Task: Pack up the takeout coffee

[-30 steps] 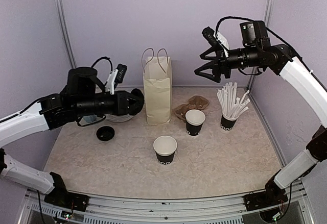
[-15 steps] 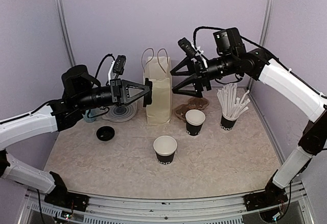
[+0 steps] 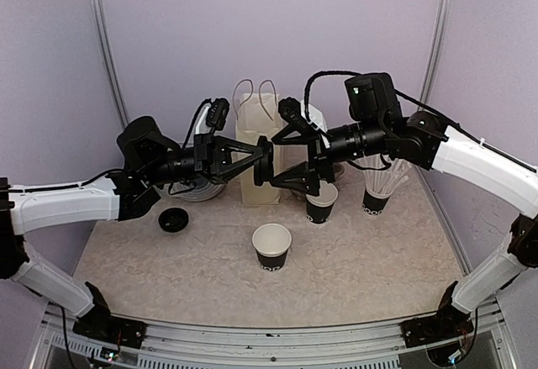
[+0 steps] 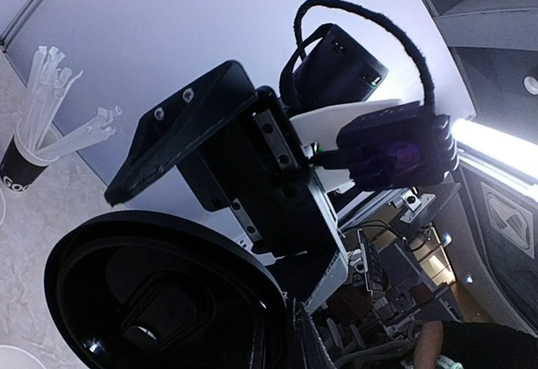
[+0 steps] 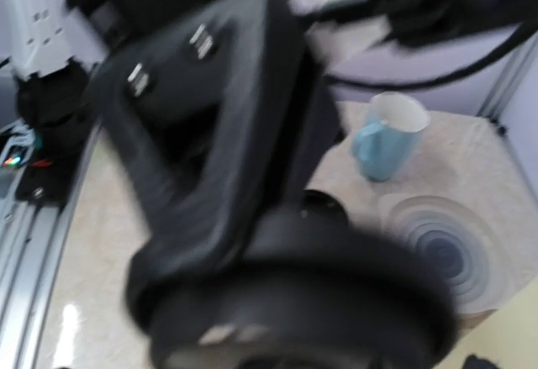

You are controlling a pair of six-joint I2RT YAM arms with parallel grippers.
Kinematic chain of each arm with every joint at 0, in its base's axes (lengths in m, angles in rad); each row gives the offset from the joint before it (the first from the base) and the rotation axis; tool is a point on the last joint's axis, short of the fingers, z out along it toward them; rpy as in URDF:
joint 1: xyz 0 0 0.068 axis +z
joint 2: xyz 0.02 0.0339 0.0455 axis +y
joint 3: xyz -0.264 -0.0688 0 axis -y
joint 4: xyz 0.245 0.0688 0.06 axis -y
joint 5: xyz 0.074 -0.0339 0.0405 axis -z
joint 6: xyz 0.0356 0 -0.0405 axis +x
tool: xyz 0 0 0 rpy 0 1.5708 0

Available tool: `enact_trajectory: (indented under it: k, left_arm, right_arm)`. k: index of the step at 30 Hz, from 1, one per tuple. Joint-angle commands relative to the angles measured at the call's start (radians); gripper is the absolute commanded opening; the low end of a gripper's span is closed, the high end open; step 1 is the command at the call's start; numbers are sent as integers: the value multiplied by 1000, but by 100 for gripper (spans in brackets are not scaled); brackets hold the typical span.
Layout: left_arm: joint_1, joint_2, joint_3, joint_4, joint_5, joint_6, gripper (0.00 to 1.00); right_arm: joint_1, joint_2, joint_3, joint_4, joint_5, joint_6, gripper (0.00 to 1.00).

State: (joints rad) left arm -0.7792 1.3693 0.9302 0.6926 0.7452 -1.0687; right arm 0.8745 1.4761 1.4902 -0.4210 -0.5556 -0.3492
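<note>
Meeting above the middle of the table, the two grippers face each other just in front of the paper bag. The left gripper is clamped on a black lid, held on edge. Its flat face is turned toward the right gripper, whose jaws stand wide apart beside it.

Both takeout cups stand upright, mouths open and unlidded. The far cup is just below the right gripper and the near cup stands alone, with bare tabletop before it. A second lid lies flat toward the left wall.

The cup of straws stands near the right wall. White lettering on the cups is too small to read; "GO" shows on the straw cup in the left wrist view.
</note>
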Motion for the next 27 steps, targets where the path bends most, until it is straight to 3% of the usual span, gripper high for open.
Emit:
enact_trajectory:
  k: [1,11,19,27]
  left_arm:
    - [-17,22,17,81,26,-39,0]
    - [-30,44,30,118,5,-47,0]
    - [-35,73,40,150,12,-64,0]
    - [-28,88,46,163,22,-69,0]
  right_arm:
    - [9,-43,-18,97,47,44,100]
    - [11,-63,-64,99,12,80,99]
    - [11,-52,-65,115,1,108,85]
    - [11,-34,-58,122,44,118,80]
